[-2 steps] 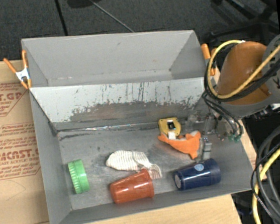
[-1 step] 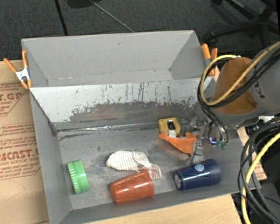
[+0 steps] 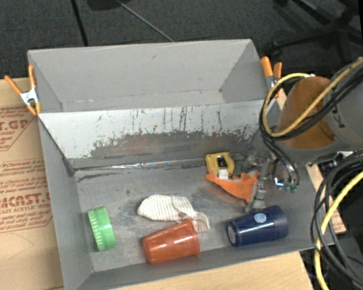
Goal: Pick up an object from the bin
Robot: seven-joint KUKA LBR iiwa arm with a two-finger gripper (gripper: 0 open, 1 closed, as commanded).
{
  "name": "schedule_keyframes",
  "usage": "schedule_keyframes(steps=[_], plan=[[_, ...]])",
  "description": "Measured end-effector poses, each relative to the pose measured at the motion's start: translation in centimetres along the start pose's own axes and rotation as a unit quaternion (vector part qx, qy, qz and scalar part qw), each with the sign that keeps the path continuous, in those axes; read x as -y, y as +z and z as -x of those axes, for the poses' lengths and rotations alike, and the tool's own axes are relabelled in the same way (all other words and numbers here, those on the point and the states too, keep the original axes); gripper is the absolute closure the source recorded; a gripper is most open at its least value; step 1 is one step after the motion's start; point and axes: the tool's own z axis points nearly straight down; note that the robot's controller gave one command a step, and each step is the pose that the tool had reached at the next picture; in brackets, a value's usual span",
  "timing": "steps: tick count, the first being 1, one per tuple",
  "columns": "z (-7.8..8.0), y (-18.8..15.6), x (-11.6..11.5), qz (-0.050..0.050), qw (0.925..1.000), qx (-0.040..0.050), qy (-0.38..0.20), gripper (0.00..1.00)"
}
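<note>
My gripper (image 3: 268,175) is low in the bin's right part, close to the right wall. Right beside it on the left lies a flat orange plastic piece (image 3: 234,186), touching or nearly touching it. A small yellow tape-measure-like thing (image 3: 220,164) sits just behind the orange piece, near the back wall. A dark blue cup (image 3: 258,225) lies on its side directly in front of the gripper, near the front wall.
An orange-red cup (image 3: 171,243) lies on its side at the front middle, with a crumpled white cloth (image 3: 165,208) behind it. A green ribbed lid (image 3: 101,228) stands at the front left. The arm's orange cover and yellow cables hang over the right rim.
</note>
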Motion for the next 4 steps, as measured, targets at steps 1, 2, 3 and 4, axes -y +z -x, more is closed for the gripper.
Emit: schedule_keyframes(steps=[1,2,3,4], plan=[[0.71,-0.42,-0.64,-0.002,0.9965,-0.0081,-0.083,0.0],[0.03,0.02,-0.12,0.0,1.0,0.0007,-0.001,1.0],[0.03,0.02,-0.12,0.0,1.0,0.0007,-0.001,1.0],[0.03,-0.03,-0.12,0.0,1.0,-0.0005,-0.001,1.0]])
